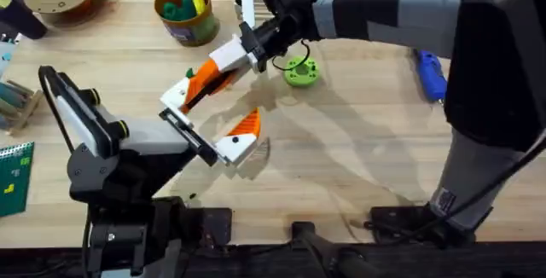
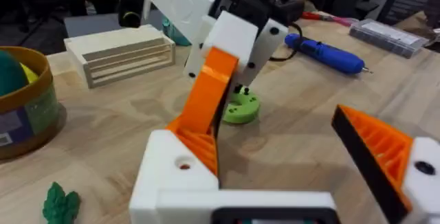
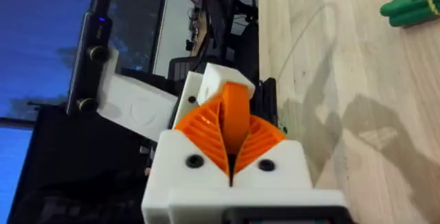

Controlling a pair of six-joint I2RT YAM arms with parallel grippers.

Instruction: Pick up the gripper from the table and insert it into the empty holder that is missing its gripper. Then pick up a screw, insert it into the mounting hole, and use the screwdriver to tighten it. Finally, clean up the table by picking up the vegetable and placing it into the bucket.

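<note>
Right gripper (image 1: 223,66) is clamping the orange wedge fingertip (image 1: 203,80) between closed fingers, pressing it onto the left gripper's (image 1: 207,124) empty white holder block (image 1: 177,99). Left gripper is standing wide open, empty. Advice: align the wedge squarely with the holder before releasing.

The bucket (image 2: 24,107) is cut off at the frame's edge. The right arm hides part of the screwdriver (image 1: 431,75) from overhead.
</note>
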